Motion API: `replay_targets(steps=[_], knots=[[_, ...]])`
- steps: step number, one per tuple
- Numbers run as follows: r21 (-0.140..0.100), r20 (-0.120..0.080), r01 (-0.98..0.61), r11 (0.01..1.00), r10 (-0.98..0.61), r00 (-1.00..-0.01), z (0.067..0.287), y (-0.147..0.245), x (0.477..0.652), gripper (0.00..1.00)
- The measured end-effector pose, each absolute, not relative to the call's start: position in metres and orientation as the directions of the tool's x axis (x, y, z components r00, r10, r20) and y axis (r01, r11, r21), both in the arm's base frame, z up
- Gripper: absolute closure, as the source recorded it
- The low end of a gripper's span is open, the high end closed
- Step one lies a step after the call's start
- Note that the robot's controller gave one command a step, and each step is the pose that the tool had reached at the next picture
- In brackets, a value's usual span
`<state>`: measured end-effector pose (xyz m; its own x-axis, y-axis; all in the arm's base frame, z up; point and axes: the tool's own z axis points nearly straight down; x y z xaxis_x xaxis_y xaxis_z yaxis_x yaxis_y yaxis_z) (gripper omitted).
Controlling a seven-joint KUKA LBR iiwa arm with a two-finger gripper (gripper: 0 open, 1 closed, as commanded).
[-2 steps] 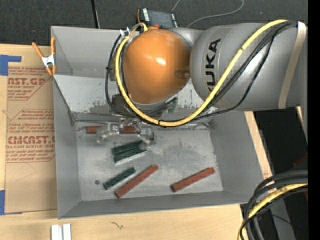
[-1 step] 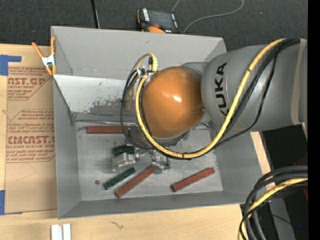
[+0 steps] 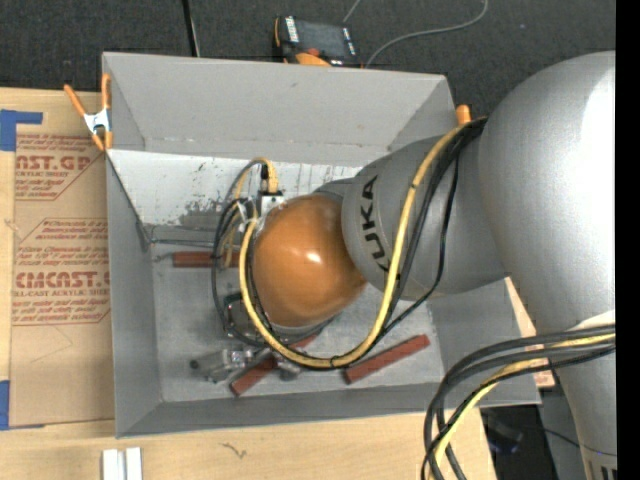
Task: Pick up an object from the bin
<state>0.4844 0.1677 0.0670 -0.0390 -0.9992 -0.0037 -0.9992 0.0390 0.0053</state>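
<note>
My gripper is low in the bin's front left part, mostly hidden under the arm's orange dome. A reddish-brown flat stick lies right beside it on the bin floor, partly covered by it. A second reddish-brown stick lies to the right, near the front wall. A third one rests at the left, close to the back slope. I cannot see anything held.
The arm with its dome and yellow and black cables covers the middle and right of the bin. The sloped bin walls stand close on the left and in front of the gripper.
</note>
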Motion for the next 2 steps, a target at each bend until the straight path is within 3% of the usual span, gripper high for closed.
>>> replay_targets(steps=[1,2], knots=[[-0.003,-0.003,-0.992,0.123,-0.992,-0.123,0.0704,0.126,0.5285,0.0],[-0.011,-0.011,-0.993,0.12,-0.993,-0.12,0.0738,0.1297,0.5304,1.0]])
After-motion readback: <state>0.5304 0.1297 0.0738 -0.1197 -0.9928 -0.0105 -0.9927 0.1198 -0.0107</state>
